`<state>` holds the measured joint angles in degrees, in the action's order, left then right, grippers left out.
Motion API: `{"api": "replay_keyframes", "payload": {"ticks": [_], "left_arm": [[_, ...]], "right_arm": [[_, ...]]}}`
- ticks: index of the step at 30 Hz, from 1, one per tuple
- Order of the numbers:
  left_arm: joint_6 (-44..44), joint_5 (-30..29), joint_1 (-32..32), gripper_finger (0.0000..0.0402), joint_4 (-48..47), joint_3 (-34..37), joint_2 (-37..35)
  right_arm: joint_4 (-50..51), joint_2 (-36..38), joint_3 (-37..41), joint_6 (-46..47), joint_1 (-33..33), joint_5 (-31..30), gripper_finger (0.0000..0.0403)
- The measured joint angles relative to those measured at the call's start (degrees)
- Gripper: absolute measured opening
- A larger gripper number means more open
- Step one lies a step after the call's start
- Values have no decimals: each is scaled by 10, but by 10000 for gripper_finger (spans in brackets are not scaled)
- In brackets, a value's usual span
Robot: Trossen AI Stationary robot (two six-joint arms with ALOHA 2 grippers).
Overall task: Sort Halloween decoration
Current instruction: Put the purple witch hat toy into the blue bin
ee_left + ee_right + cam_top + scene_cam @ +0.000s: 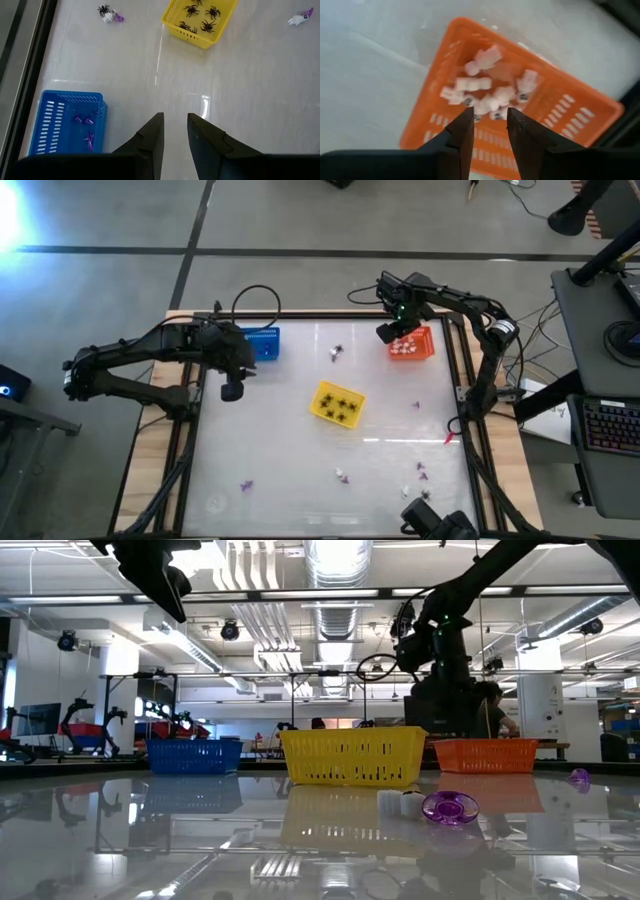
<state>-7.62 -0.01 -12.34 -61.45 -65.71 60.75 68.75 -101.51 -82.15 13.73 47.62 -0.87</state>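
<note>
The Halloween decoration is partly sorted. White bits (490, 92) lie in the orange basket (572, 117), black spiders (200, 15) in the yellow basket (172, 22), and purple bits (85, 122) in the blue basket (50, 125). My right gripper (490, 117) hangs open just above the orange basket (428, 352), fingers pointing down, with nothing between them. Beside the blue basket (262, 342), my left gripper (232, 392) is raised over the table, slightly open and empty. Loose pieces lie on the table: a small cluster (337, 352) at the far middle, purple and white ones (420, 472) near the front.
The yellow basket (322, 392) sits at mid-table between the arms. More loose bits lie at the front left (246, 485) and front middle (343, 476), and a purple one (450, 806) shows close in the low view. A dark frame (470, 380) borders the table.
</note>
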Motion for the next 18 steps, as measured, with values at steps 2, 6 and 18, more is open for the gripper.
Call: {"api": "replay_keyframes", "payload": {"ticks": [2, 6, 18], "left_arm": [[0, 0, 0, 68, 0, 0, 0], [0, -9, 0, 68, 1, 0, 1], [-10, -55, 0, 68, 9, 0, 47]], "right_arm": [[0, 0, 0, 21, 0, 32, 107], [0, 11, 0, 71, -1, 156, 102], [-3, 119, 0, 114, -94, 214, 97]]}}
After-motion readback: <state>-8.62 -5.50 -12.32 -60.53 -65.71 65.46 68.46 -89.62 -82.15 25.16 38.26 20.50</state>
